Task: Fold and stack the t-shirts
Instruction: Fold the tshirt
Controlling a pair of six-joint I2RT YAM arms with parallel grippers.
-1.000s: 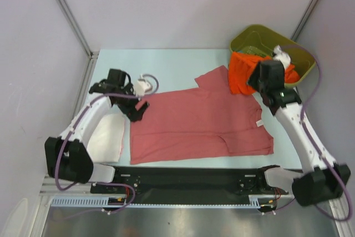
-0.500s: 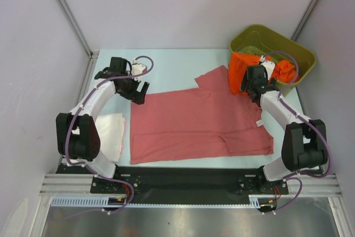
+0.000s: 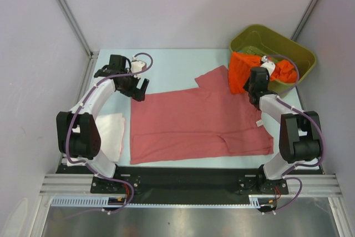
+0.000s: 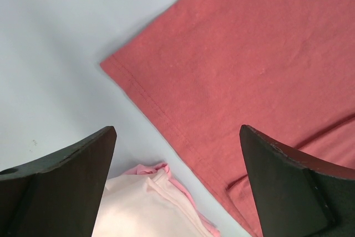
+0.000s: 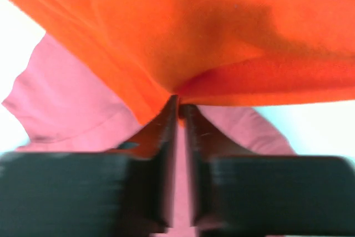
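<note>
A salmon-red t-shirt (image 3: 199,123) lies spread flat in the middle of the table, one sleeve toward the back. A bright orange t-shirt (image 3: 239,73) hangs out of the bin onto the table, overlapping the salmon shirt's far right part. My right gripper (image 3: 249,90) is shut on the orange shirt's lower edge; in the right wrist view the orange cloth (image 5: 194,26) is pinched at the tips of my right gripper (image 5: 178,105) above the salmon shirt (image 5: 66,104). My left gripper (image 3: 138,89) hovers open over the salmon shirt's far left corner (image 4: 249,54), nothing between its fingers (image 4: 83,165).
An olive-green bin (image 3: 299,54) stands at the back right corner. A folded white shirt (image 3: 108,134) lies at the left of the table, beside the salmon shirt; the left wrist view shows the white shirt (image 4: 144,203) with a pink layer under it. Wall rails border both sides.
The right gripper swung down from above the bin to the orange shirt's lower edge and closed on it. The left gripper drew back from the salmon shirt's left edge to its far corner, still open.
</note>
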